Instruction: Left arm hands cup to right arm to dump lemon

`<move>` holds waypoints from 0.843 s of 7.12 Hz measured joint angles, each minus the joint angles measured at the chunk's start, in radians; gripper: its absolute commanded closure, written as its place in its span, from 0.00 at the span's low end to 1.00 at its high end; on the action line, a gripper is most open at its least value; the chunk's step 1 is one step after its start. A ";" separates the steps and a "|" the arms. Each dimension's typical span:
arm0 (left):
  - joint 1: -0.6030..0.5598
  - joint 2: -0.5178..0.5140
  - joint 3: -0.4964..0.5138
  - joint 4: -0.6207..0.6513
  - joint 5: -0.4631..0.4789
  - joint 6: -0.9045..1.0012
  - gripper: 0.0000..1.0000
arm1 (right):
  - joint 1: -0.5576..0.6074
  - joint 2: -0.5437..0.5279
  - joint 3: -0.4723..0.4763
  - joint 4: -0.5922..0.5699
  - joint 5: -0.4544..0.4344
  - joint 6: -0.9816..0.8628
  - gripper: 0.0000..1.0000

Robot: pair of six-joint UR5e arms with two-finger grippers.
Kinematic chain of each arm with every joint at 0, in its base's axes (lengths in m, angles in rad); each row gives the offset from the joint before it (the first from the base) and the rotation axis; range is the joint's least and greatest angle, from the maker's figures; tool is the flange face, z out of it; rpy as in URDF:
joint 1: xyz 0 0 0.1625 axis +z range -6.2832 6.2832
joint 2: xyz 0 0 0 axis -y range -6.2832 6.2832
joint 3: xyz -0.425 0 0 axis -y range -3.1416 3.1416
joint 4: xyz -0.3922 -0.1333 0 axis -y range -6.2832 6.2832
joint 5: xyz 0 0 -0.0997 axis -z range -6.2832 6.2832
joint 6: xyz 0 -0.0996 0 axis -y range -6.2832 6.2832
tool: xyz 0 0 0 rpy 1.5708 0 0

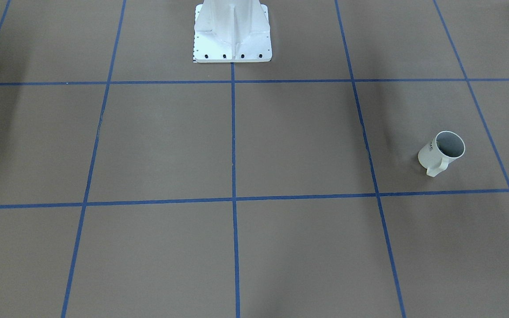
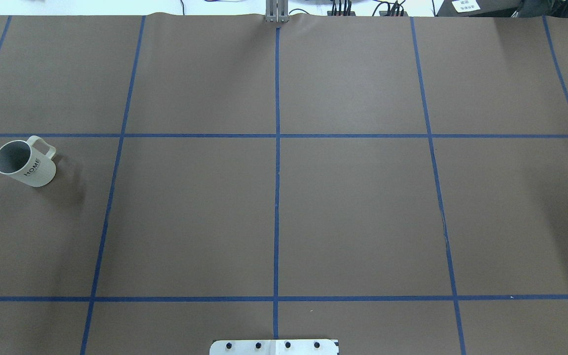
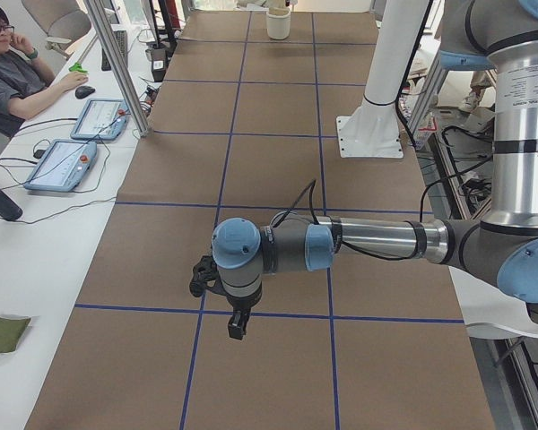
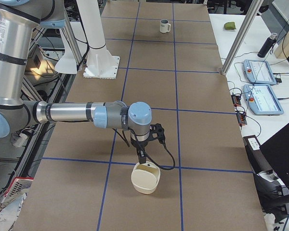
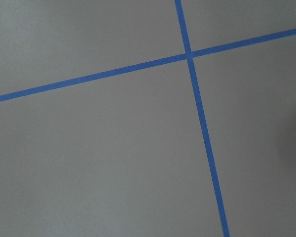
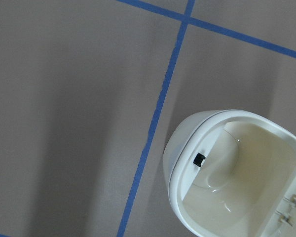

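Note:
The cup point(image 2: 25, 161) is a white mug with black "HOME" lettering and a grey inside. It stands on the brown table at the robot's left, and also shows in the front-facing view point(image 1: 442, 152) and far off in the right side view point(image 4: 164, 25). No lemon shows in any view. My left gripper point(image 3: 238, 328) hangs high above the table and shows only in the left side view. The arm's wrist hides the cup there. My right gripper point(image 4: 142, 158) hangs just above a cream bowl point(image 4: 145, 178). I cannot tell whether either gripper is open or shut.
The cream bowl point(image 6: 237, 173) looks empty in the right wrist view and shows far off in the left side view point(image 3: 279, 22). The white robot pedestal point(image 1: 232, 35) stands at the table's robot side. An operator point(image 3: 9, 72) sits at a side table with tablets point(image 4: 262, 98).

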State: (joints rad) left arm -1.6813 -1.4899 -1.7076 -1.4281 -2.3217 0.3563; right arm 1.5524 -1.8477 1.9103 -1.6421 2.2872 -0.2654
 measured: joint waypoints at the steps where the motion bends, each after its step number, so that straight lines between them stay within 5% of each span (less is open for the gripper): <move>1: 0.000 0.000 -0.002 0.000 0.000 0.001 0.00 | 0.000 0.000 0.001 0.000 0.000 0.000 0.00; 6: 0.012 -0.014 -0.005 -0.117 -0.015 -0.003 0.00 | -0.001 0.038 0.010 0.097 0.003 0.017 0.00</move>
State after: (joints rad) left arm -1.6696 -1.5034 -1.7123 -1.5453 -2.3368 0.3535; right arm 1.5509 -1.8096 1.9208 -1.5452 2.2900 -0.2483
